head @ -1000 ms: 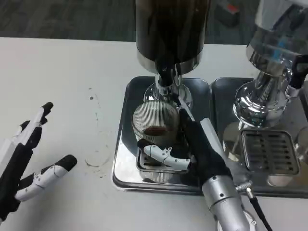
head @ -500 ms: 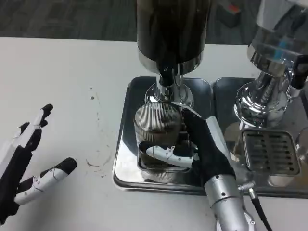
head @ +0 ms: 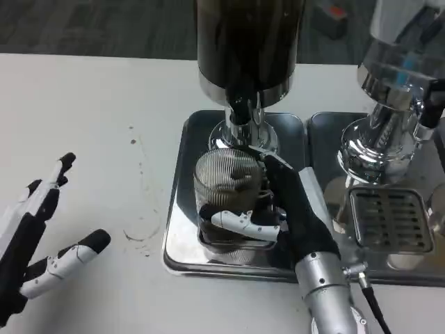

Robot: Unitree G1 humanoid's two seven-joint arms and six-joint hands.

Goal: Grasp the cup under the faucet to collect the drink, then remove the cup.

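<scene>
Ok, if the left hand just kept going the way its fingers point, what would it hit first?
Probably nothing: the left hand points up and slightly right over bare white table, well left of the metal tray. Depth is hard to judge.

The cup [head: 226,182] looks like clear ribbed glass. The tray [head: 182,209] under it is polished metal, very glossy. The faucet [head: 240,111] has a shiny chrome base and a dark glossy body. The tabletop [head: 90,104] is white, matt and smooth, with some small stains. The right hand [head: 295,216] has matt black covering and white plastic fingers [head: 240,224].
</scene>
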